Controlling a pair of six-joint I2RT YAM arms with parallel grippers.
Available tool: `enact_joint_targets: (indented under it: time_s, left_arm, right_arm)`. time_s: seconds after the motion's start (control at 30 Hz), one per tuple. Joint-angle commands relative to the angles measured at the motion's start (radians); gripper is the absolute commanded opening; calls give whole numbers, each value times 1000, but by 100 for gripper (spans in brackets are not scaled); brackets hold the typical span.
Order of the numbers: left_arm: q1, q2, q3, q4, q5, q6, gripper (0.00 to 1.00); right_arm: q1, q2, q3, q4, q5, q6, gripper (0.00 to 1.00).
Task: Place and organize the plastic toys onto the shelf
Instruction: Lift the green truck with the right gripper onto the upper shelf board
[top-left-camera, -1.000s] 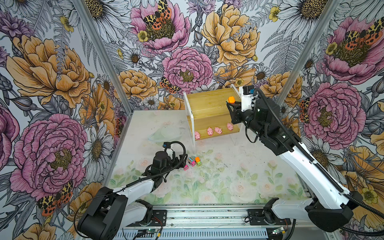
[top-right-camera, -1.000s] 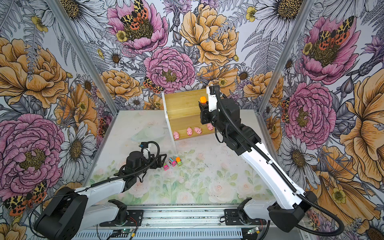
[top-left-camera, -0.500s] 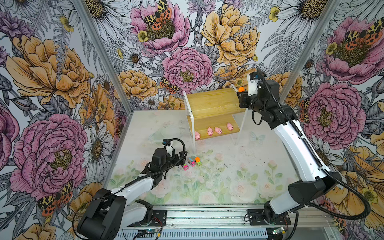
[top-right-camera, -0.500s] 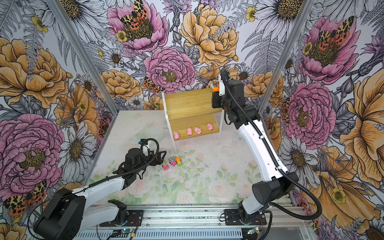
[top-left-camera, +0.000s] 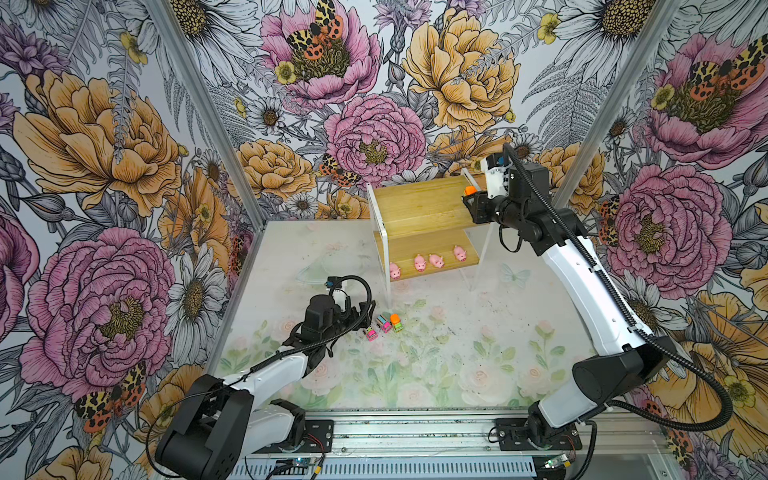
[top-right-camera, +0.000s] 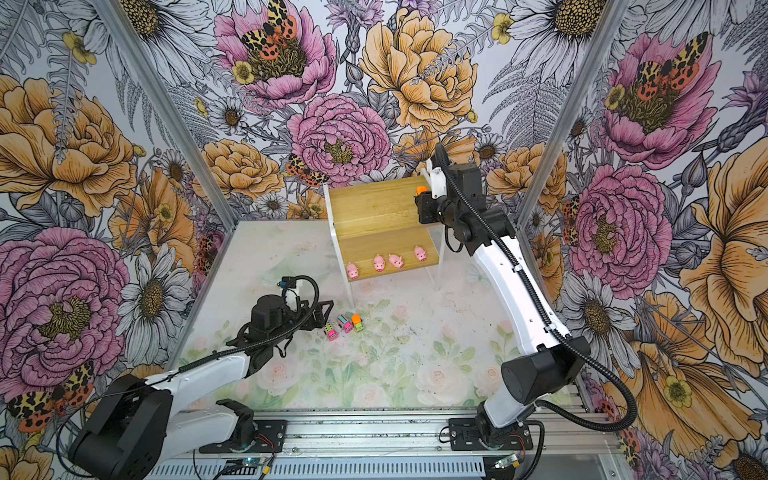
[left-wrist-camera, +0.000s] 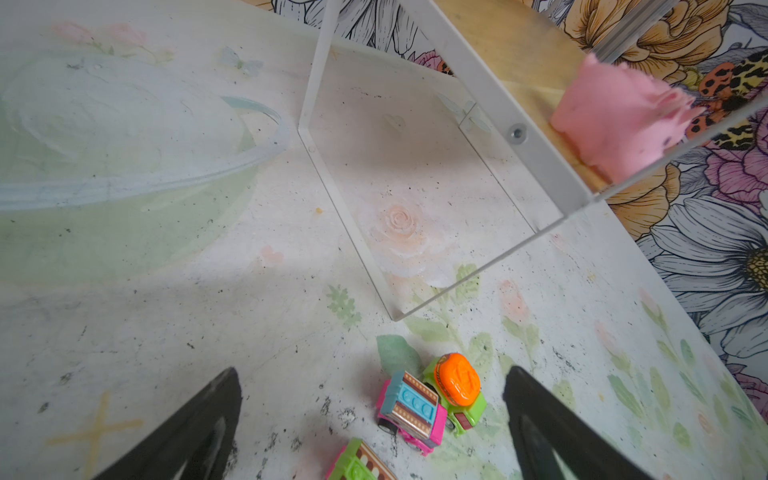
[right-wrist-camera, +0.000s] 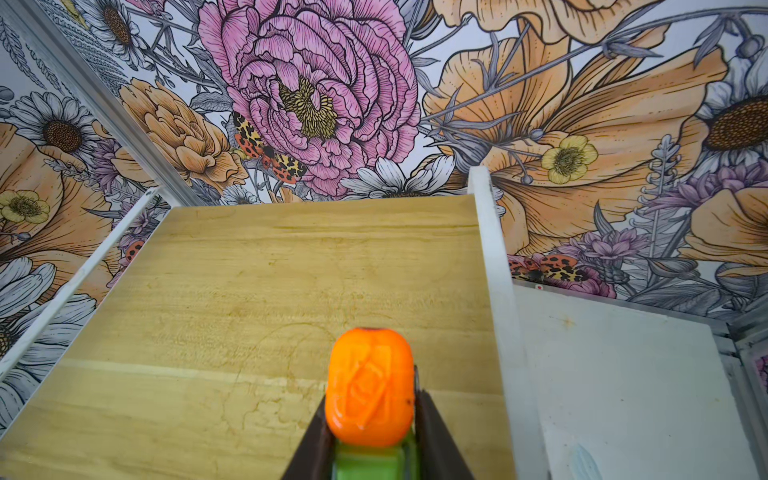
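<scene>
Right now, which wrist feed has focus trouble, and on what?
Left wrist view: pink pig on the shelf is blurred, pink car on the mat sharp. Right wrist view: orange-topped car in the right end effector is slightly soft, upper shelf board crisp.

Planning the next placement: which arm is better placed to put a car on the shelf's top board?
Right. The right gripper is shut on an orange-topped car at the top board; the left gripper is open, by three cars on the table.
</scene>
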Motion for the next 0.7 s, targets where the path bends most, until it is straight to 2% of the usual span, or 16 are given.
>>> enact_joint_targets:
  time_s: [0.0, 0.53, 0.67]
  left_arm:
    - [11, 5, 18, -5, 18, 17, 99]
    - [10, 15, 23, -4, 17, 13, 99]
    - [8, 18, 27, -4, 18, 13, 99]
  right_arm:
    - [1, 20, -19, -5, -23, -9, 19]
    - [3, 46, -45, -3, 13, 6, 19]
    - [3, 41, -49, -3, 22, 10, 24]
